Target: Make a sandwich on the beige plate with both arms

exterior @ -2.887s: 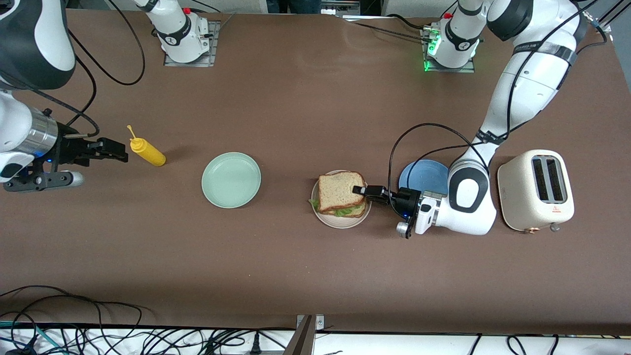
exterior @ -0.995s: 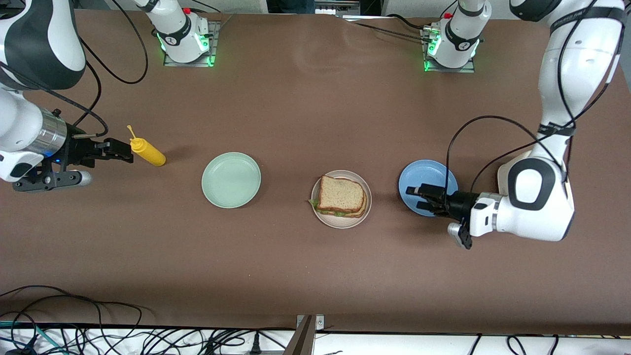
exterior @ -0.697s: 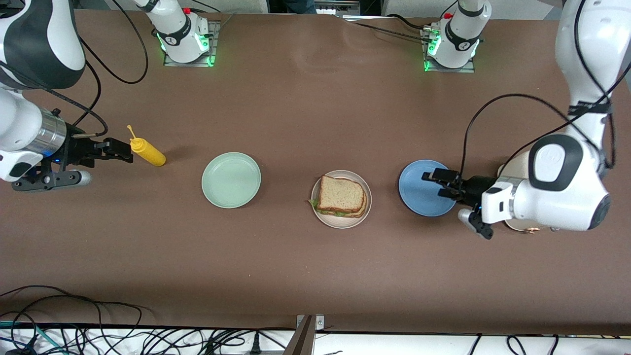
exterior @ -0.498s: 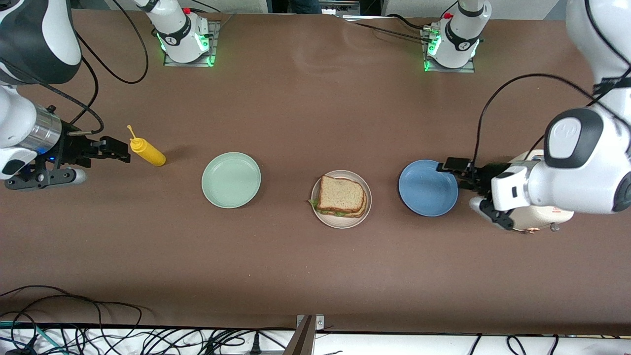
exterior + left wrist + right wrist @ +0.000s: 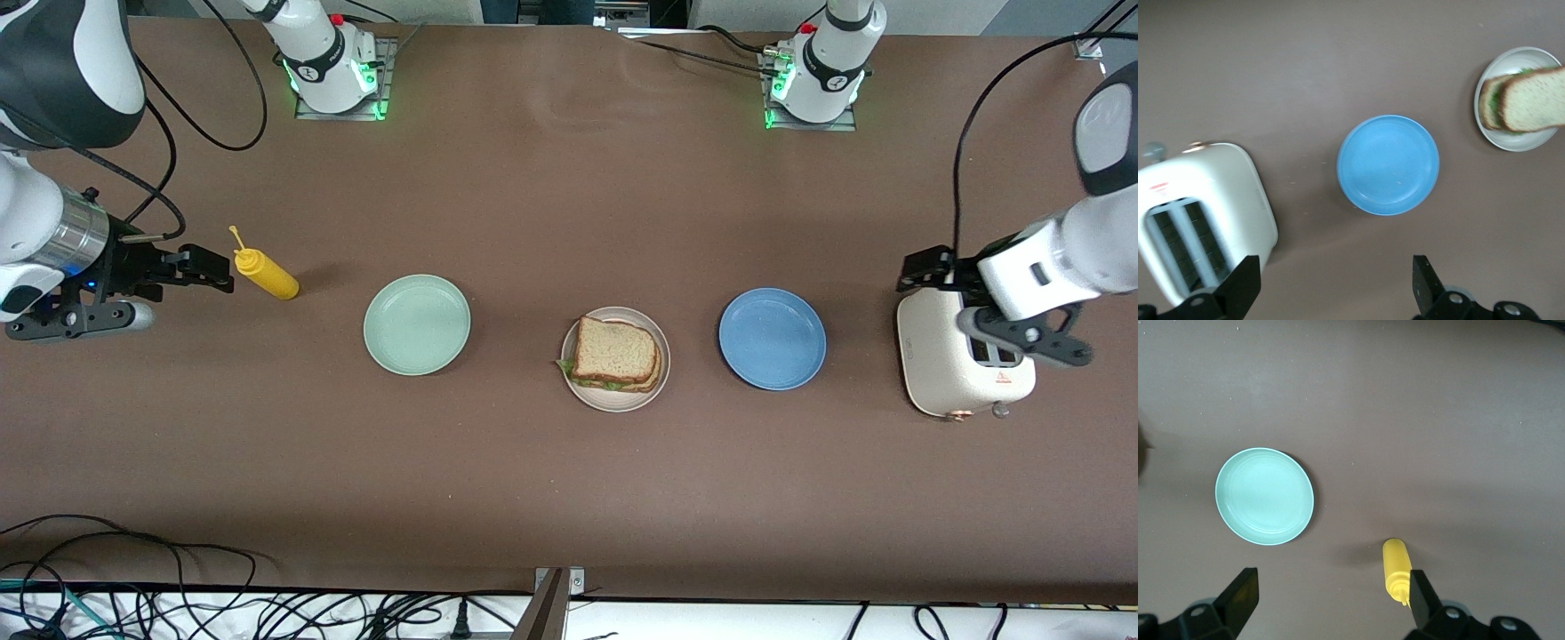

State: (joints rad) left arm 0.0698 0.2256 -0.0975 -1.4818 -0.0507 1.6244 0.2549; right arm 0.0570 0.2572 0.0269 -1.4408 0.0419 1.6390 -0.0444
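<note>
The sandwich, two tan bread slices with green lettuce between them, lies on the beige plate in the middle of the table. The left wrist view shows the sandwich and its plate from above. My left gripper hangs open and empty in the air over the edge of the toaster. The same left gripper has bare table between its fingers. My right gripper waits open and empty over the table next to the yellow bottle, as the right gripper also shows from the wrist.
A blue plate sits between the beige plate and the cream toaster. A mint green plate lies between the beige plate and the yellow squeeze bottle. Cables hang along the table edge nearest the front camera.
My left arm has drawn back from over the blue plate and risen to over the toaster, gripper now open. The right arm has barely shifted. The sandwich has not moved.
</note>
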